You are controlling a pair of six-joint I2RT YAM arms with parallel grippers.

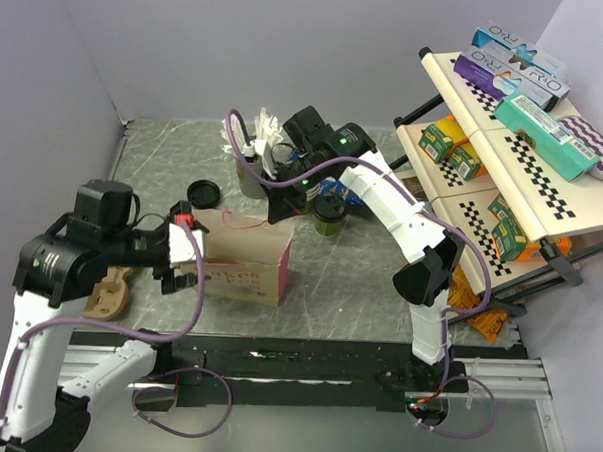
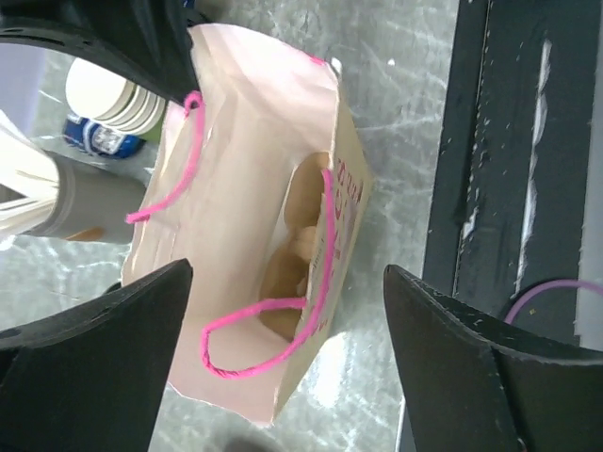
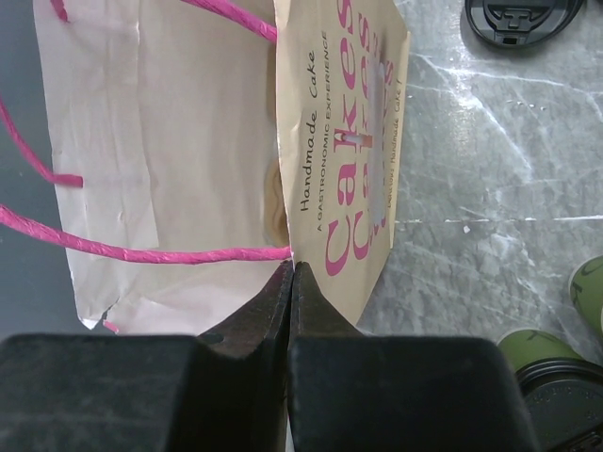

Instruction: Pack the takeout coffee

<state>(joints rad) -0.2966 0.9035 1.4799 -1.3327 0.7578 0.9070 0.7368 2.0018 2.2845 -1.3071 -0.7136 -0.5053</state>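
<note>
Paper bag (image 3: 170, 141): rim pinched by my right end effector (image 3: 290, 273) to hold its mouth open; left end effector (image 2: 283, 282) wide.

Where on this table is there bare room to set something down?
Bare marble lies right of the paper bag, up to the right arm, and in the far left corner behind the loose lid. Crowded behind the bag: grey holder, takeout coffee.

left pincer (image 2: 283, 377): jaws wide apart | right pincer (image 3: 292, 273): jaws pressed together
</note>
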